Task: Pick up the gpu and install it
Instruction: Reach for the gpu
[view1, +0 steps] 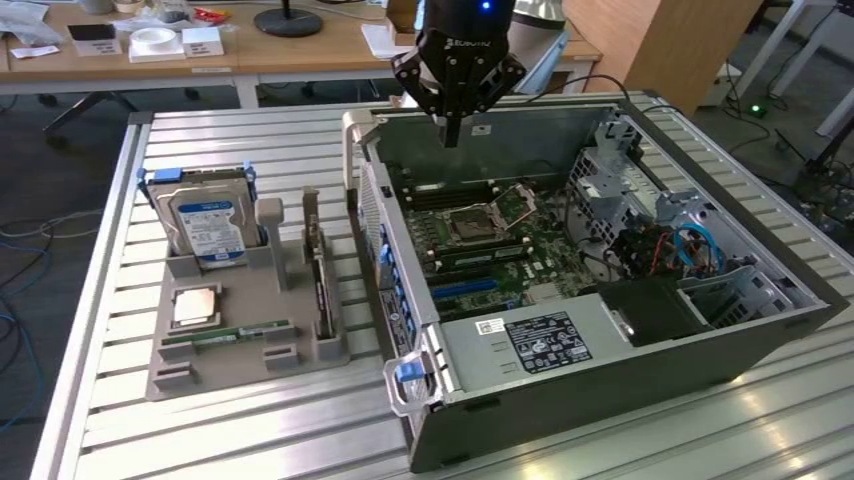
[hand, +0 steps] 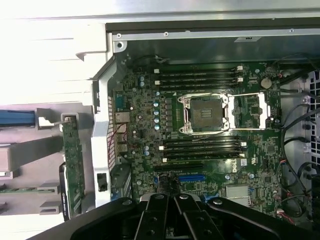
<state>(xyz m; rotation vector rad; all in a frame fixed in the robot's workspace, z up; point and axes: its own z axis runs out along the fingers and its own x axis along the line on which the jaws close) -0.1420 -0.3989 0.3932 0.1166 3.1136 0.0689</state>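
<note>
One gpu (view1: 322, 290) stands upright on its long edge in a slot of the gray holder (view1: 227, 375), on the holder's side nearest the open computer case (view1: 601, 330). From the wrist view it (hand: 74, 160) reads as a slim green-faced board just beside the case wall. Nothing touches it. In the same holder, a silver hard drive (view1: 207, 215) stands toward the far end, a processor chip (view1: 196, 305) lies flat in the middle, and a narrow green memory stick (view1: 247, 332) sits beside the chip. The holder rests on the slatted bench (view1: 240, 140), toward the edge at the exterior view's left. The end effector (view1: 451, 140) (hand: 174, 200) hangs over the far part of the case above the motherboard (hand: 150, 125), clenched on nothing and well apart from the gpu.
</note>
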